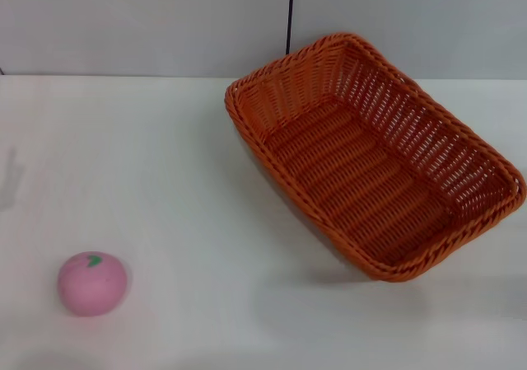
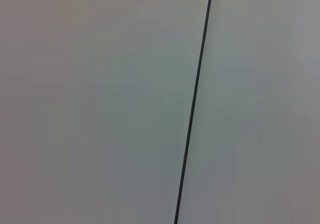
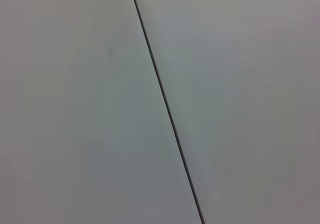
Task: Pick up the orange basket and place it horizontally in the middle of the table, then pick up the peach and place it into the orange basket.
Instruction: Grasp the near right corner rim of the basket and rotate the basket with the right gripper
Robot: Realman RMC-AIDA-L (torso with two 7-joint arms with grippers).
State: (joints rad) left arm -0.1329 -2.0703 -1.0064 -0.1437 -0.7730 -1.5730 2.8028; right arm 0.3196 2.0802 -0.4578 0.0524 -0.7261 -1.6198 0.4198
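Note:
The orange basket [image 1: 375, 156] lies on the white table [image 1: 181, 180] at the right, turned diagonally, its long side running from the far middle toward the near right; nothing is inside it. The pink peach [image 1: 92, 283] rests on the table at the near left, well apart from the basket. Neither gripper shows in the head view. Both wrist views hold only a pale grey wall crossed by a thin dark seam.
A grey wall [image 1: 148, 24] with a vertical dark seam [image 1: 290, 16] stands behind the table's far edge. Bare tabletop stretches between the peach and the basket.

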